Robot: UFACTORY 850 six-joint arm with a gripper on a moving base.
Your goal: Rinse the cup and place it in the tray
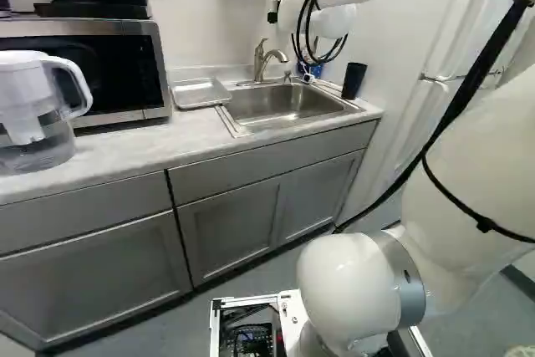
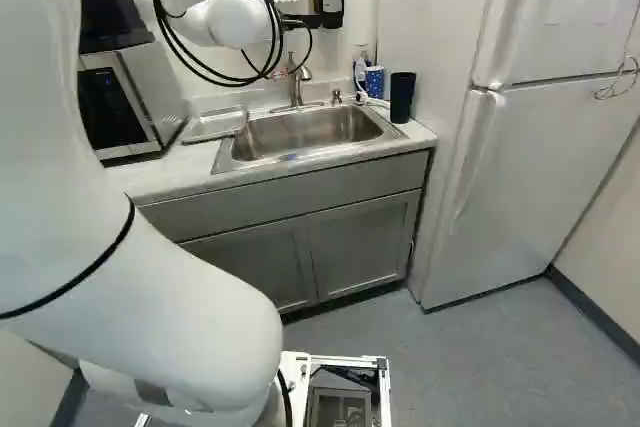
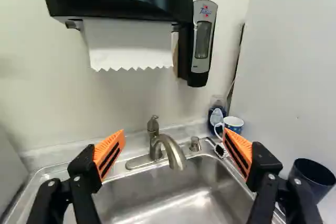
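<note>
Well, the end effector (image 3: 174,133) gapes wide; a sink (image 2: 305,133) sits in the pale counter (image 1: 125,146) near a refrigerator (image 2: 530,177).

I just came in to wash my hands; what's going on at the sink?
A robot gripper, open and holding nothing, faces the faucet. A blue-and-white cup and a dark tumbler stand on one side of the sink; the tray, with no cup in it, lies on the other. Nothing is being rinsed now.

A white double-door refrigerator (image 2: 545,157) stands beside grey panelled cabinets (image 2: 340,249) under a pale marbled worktop (image 1: 142,146); white walls (image 3: 31,93) rise above a grey-blue floor (image 2: 480,347).
</note>
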